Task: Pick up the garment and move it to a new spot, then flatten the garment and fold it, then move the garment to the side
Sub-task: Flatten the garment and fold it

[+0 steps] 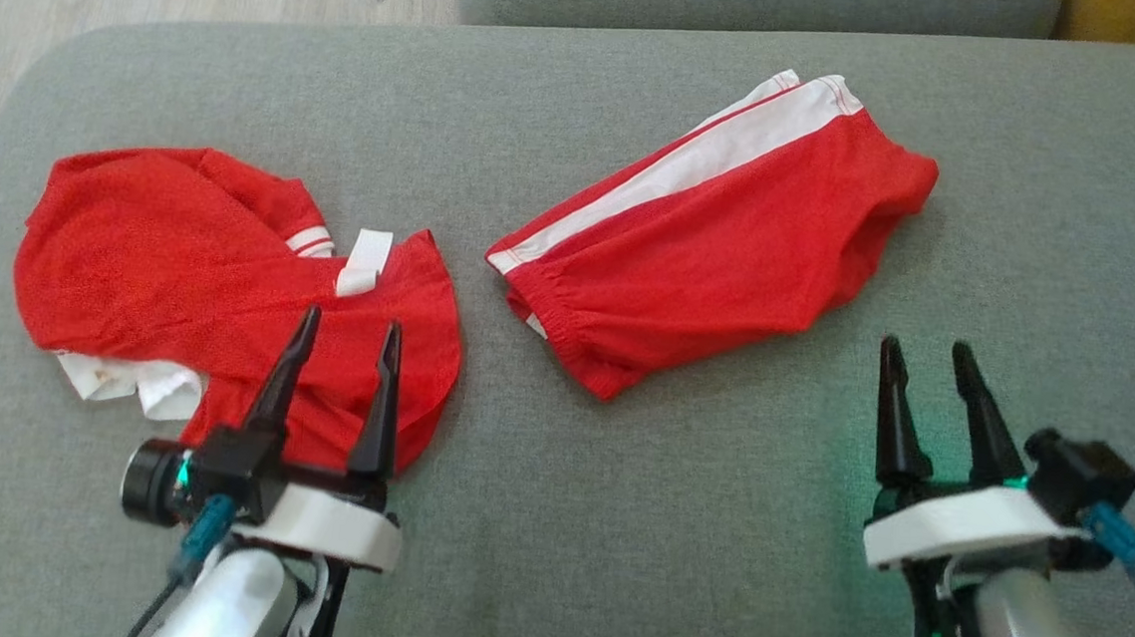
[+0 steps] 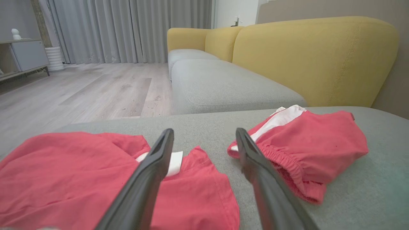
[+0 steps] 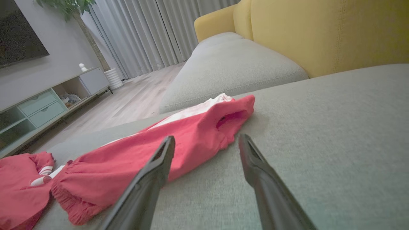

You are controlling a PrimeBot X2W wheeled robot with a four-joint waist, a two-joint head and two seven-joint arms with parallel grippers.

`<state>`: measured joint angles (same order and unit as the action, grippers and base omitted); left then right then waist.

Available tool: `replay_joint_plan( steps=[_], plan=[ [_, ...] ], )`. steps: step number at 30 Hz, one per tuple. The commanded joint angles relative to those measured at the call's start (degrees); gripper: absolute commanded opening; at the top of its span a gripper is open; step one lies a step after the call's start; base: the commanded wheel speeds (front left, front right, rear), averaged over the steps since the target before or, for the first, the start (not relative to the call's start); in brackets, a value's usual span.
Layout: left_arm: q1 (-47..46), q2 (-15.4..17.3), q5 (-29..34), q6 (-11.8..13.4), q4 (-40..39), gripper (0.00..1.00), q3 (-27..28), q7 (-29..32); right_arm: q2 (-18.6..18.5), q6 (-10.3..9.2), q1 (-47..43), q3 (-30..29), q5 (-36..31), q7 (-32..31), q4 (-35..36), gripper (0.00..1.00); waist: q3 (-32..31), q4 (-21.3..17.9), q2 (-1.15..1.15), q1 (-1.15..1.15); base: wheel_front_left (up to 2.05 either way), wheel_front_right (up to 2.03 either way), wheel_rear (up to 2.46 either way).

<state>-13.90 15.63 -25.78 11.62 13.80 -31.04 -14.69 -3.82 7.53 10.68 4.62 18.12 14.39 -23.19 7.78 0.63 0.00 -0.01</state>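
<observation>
Head view looks down on a wide grey cushion with two red pieces of clothing lying on it, set apart by a strip of bare fabric. The red shirt sits toward the left, crumpled into a loose heap. A white label is turned up at its far edge, and a bit of white cloth pokes out at its near left side. The red shorts lie right of the middle at a slant, with a white stripe along their far side and the gathered waistband at the end nearer the shirt.

The left gripper is at the lower left, its two dark fingers spread apart over the near right part of the shirt. I cannot tell whether the tips touch the cloth. The right gripper is at the lower right with its fingers parted too, over bare cushion just on the near side of the shorts' right end.

In the left wrist view the fingers frame the gap between the two garments, the label just beside the left one. Beyond the cushion are a second grey seat, a yellow backrest, a wooden floor and grey curtains.

In the right wrist view the shorts stretch away to the left of the fingers, a leg opening gaping at the far end. The right finger stands over plain grey fabric. The shirt shows in the lower left corner, and a pale green cabinet runs along the wall.
</observation>
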Motion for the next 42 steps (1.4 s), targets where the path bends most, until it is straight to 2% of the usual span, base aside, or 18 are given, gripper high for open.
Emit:
replay_joint_plan(
  steps=[1,9,12,13,15,19,21,30,35,41,42],
  plan=[
    [-0.8,0.23,1.48,-0.65,-2.17,1.0,3.79,-0.3,0.64,-0.04,0.76,0.76,-0.9,0.6,2.91,1.0,0.08,0.09,0.0,0.01,0.0,0.0,0.0],
    [-0.87,-2.28,5.28,-4.41,-1.85,1.0,6.68,-0.3,0.89,-0.04,3.3,-0.42,-3.67,-1.36,4.24,1.0,2.34,1.45,0.0,0.01,0.0,0.0,0.0],
    [-2.23,-3.29,6.7,-5.92,-1.7,1.0,7.18,-0.3,0.34,-0.04,7.46,-2.35,-5.43,-6.2,3.14,1.0,4.41,2.7,0.0,0.01,0.0,0.0,0.0],
    [-3.17,-4.01,7.5,-6.94,-1.54,1.0,7.4,-0.3,-0.33,-0.04,10.92,-4.52,-5.8,-9.77,2.1,1.0,5.86,3.84,0.0,0.01,0.0,0.0,0.0],
    [-4.16,-4.73,8.31,-7.89,-1.64,1.0,7.67,-0.3,-1.41,-0.04,14.74,-6.78,-6.52,-13.1,0.81,1.0,7.38,5.0,0.0,0.01,0.0,0.0,0.0],
    [-5.5,-6.14,9.56,-9.38,-1.96,1.0,8.52,-0.3,-3.94,-0.04,22.09,-12.07,-10.24,-18.72,-3.62,1.0,9.99,7.14,0.0,0.01,0.0,0.0,0.0],
    [-6.08,-6.78,10.13,-10.0,-1.97,1.0,8.96,-0.3,-4.03,-0.04,25.48,-14.62,-11.52,-21.08,-6.35,1.0,11.13,8.18,0.0,0.01,0.0,0.0,0.0],
    [-8.0,-9.13,12.3,-12.53,-1.57,1.0,10.74,-0.3,-6.96,-0.04,36.26,-20.81,-18.03,-27.59,-20.13,1.0,14.66,11.34,0.0,0.01,0.0,0.0,0.0],
    [-9.11,-10.17,13.12,-13.56,-1.01,1.0,11.63,-0.3,-7.85,-0.04,39.16,-21.7,-20.85,-28.21,-26.98,1.0,15.49,12.2,0.0,0.01,0.0,0.0,0.0],
    [-9.39,-11.0,13.93,-14.2,-0.37,1.0,12.88,-0.3,-6.37,-0.04,40.43,-18.68,-18.98,-29.2,-33.08,1.0,15.13,11.95,0.0,0.01,0.0,0.0,0.0],
    [-9.33,-11.09,14.09,-14.31,-0.3,1.0,13.05,-0.3,-6.32,-0.04,40.49,-18.01,-18.46,-29.28,-33.79,0.8,14.9,11.75,0.0,0.01,0.0,0.0,0.0]
  ],
)
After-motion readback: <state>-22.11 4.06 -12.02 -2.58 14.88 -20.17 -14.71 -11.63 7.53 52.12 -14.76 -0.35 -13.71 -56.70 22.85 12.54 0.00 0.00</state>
